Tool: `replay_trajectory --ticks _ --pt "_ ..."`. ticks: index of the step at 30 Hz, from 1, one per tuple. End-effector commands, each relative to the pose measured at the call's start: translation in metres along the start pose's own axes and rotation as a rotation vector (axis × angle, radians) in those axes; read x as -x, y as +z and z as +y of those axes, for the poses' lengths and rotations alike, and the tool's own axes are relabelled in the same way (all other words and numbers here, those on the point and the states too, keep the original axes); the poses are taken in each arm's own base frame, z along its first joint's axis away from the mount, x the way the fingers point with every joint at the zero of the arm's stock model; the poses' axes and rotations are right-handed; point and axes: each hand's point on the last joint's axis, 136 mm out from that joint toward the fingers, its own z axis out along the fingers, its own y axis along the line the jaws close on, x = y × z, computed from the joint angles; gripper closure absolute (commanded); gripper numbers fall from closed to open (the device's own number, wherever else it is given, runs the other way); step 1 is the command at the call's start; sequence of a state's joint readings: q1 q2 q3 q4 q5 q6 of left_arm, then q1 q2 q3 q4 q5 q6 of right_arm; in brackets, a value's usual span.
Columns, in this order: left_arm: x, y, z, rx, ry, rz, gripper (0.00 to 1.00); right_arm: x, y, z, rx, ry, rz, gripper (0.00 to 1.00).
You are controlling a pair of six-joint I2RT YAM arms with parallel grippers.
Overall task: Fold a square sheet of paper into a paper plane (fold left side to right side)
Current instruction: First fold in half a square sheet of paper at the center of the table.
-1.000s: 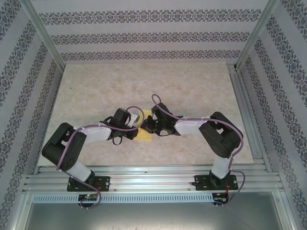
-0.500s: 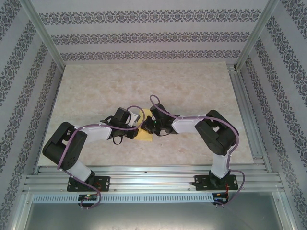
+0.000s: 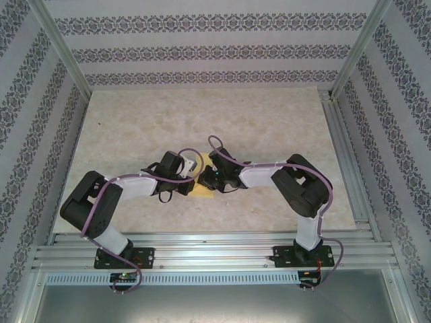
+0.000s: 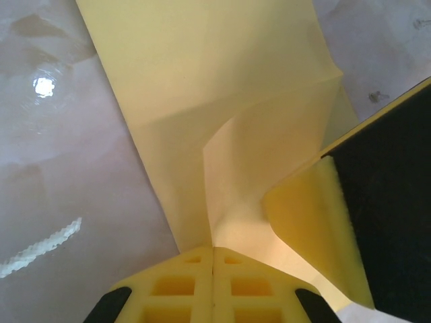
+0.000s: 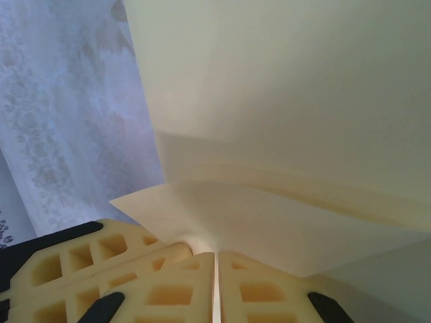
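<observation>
The square sheet of paper (image 3: 201, 192) is mustard-yellow and hangs creased between my two grippers at the table's middle. My left gripper (image 3: 189, 177) is shut on the sheet's lower edge (image 4: 222, 134), with the paper rising from its closed fingertips (image 4: 213, 250). Coming in from the right, my right gripper (image 3: 206, 177) is slightly open at the sheet (image 5: 283, 121), with a folded layer at its fingertips (image 5: 215, 254). In the left wrist view the right gripper's yellow pad (image 4: 313, 225) presses against the paper. The left gripper's fingers (image 5: 94, 262) show at the left of the right wrist view.
The beige marbled table (image 3: 269, 121) stretches behind and beside the arms. Patterned walls (image 3: 202, 47) close it in on three sides. An aluminium rail (image 3: 345, 161) runs along the right edge, and the mounting rails (image 3: 215, 249) lie at the near edge.
My right gripper has moved a little down, closer to the table. The left arm has stayed in place.
</observation>
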State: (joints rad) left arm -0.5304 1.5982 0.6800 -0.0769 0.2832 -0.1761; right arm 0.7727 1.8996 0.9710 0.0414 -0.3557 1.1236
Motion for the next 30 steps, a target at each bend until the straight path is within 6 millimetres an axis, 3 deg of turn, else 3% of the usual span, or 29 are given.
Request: replay_trajectory --ticks 1,11,16,19,22,26,30 --pt "-0.01 0.004 0.004 0.012 0.009 0.051 1.0 -0.003 0.009 -0.014 -0.056 -0.019 0.002 0.9" --pt "-0.01 0.001 0.003 0.01 0.01 0.045 0.99 -0.012 0.014 -0.034 -0.119 -0.021 0.032 0.9" --pt "0.011 -0.027 -0.005 -0.019 -0.02 -0.049 0.78 -0.019 0.015 -0.044 -0.137 -0.02 0.044 0.9" --pt "0.026 -0.049 -0.015 -0.077 -0.055 -0.127 0.74 -0.019 0.015 -0.043 -0.131 -0.019 0.044 0.9" --pt "0.025 -0.053 -0.028 -0.159 -0.098 -0.116 0.81 -0.018 0.015 -0.041 -0.125 -0.024 0.043 0.9" --pt "0.015 -0.038 -0.042 -0.277 -0.189 -0.039 0.99 -0.018 0.016 -0.04 -0.122 -0.023 0.046 0.91" --pt "0.013 -0.032 -0.041 -0.293 -0.262 -0.046 1.0 -0.018 0.017 -0.04 -0.12 -0.025 0.047 0.91"
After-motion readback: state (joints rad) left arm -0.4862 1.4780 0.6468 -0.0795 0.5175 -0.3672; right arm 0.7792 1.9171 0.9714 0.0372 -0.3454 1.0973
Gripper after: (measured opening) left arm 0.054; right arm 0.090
